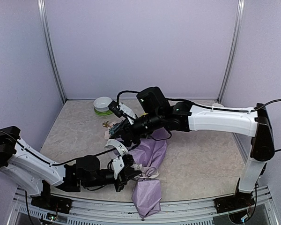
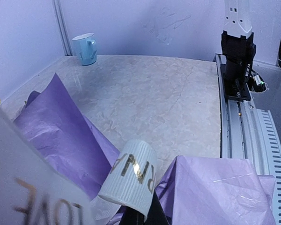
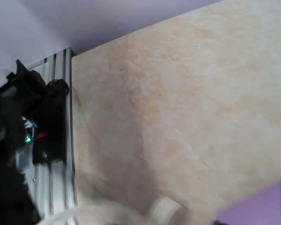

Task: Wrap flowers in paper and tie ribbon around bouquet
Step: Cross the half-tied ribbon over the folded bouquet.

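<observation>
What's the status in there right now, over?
Left gripper shut on the ribbon. Right gripper by the flowers, jaws unclear. Paper crumpled, nothing tied yet. Bowl well off to the back.

ribbon [image 2: 131,176]: gold "LOVE" on near band; curl's letters partial, unclear

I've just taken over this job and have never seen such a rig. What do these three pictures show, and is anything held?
The machine is two white arms bolted at the table's near edge: left arm and right arm. The overhead picture shows both, with the left gripper and right gripper close together mid-table. The other two pictures come from cameras on the wrists. On the table lies lilac paper, with flowers at its far end and a bowl behind. The left wrist picture shows the left gripper shut on the lettered ribbon. The right wrist picture is blurred, mostly bare tabletop; I cannot tell whether that gripper is open.
</observation>
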Tool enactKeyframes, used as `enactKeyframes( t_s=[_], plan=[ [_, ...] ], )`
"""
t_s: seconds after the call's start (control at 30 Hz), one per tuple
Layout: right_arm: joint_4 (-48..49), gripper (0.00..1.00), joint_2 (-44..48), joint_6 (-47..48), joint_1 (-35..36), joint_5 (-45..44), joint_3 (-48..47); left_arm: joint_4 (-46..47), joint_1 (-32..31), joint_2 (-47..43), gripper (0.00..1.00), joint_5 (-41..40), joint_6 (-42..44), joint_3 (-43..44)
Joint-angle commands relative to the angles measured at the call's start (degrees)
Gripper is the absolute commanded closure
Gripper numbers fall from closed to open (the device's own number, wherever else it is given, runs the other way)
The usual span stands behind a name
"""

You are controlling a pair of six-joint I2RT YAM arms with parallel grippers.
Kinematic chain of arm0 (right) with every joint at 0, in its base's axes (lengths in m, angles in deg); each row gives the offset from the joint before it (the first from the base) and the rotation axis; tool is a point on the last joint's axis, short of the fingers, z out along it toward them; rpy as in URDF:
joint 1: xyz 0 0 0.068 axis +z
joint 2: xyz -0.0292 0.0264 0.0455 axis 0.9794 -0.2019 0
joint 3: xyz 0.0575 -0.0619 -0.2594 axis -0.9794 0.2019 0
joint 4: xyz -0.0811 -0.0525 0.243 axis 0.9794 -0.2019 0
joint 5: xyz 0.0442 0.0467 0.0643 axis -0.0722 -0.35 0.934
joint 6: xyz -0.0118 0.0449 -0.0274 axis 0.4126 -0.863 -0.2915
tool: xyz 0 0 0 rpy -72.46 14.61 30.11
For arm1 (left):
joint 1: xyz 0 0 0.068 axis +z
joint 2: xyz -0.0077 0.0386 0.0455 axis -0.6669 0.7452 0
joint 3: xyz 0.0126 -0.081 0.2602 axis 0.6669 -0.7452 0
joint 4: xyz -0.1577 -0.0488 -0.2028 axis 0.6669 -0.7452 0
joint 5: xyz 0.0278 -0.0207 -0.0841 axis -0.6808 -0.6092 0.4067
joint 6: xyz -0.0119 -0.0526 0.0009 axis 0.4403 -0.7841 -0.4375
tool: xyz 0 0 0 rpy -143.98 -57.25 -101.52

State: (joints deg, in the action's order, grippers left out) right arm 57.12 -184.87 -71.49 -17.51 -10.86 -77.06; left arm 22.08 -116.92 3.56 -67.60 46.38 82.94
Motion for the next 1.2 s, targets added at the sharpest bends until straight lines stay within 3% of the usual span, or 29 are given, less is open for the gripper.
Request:
enactKeyframes(
  t_s=[0.0,0.2,0.4,0.6,0.7,0.9,1.07,1.17],
  plan=[
    [-3.7,0.26,9.1,3.7,-3.8,3.2,5.8,0.0,1.9,-0.7,1.00,0.7,-3.3,0.2],
    [-9.4,0.17,14.2,9.4,-4.5,5.9,11.4,1.3,3.2,-0.6,1.00,3.7,-4.6,-0.3],
    [-11.1,0.33,17.8,15.7,-4.6,9.6,16.1,1.4,3.3,-0.8,1.00,4.1,-5.1,-0.1],
    [-6.1,0.23,24.1,15.0,-5.6,8.0,23.7,1.3,3.8,-0.7,1.00,5.0,-5.4,0.1],
    [-5.8,0.19,24.8,9.3,-7.4,1.8,22.1,1.2,4.1,-0.8,1.00,5.7,-5.6,0.1],
    [8.4,0.21,24.9,-4.2,-8.8,11.3,18.6,-2.8,4.0,0.8,1.00,5.7,-5.0,2.1],
    [7.4,0.21,17.9,-2.0,-5.8,15.1,11.0,-2.1,4.0,0.5,1.00,6.1,-5.4,2.0],
    [-1.0,0.21,12.4,3.2,-2.9,13.4,3.7,-2.4,4.2,-0.1,1.00,6.2,-5.5,2.0]
  ],
)
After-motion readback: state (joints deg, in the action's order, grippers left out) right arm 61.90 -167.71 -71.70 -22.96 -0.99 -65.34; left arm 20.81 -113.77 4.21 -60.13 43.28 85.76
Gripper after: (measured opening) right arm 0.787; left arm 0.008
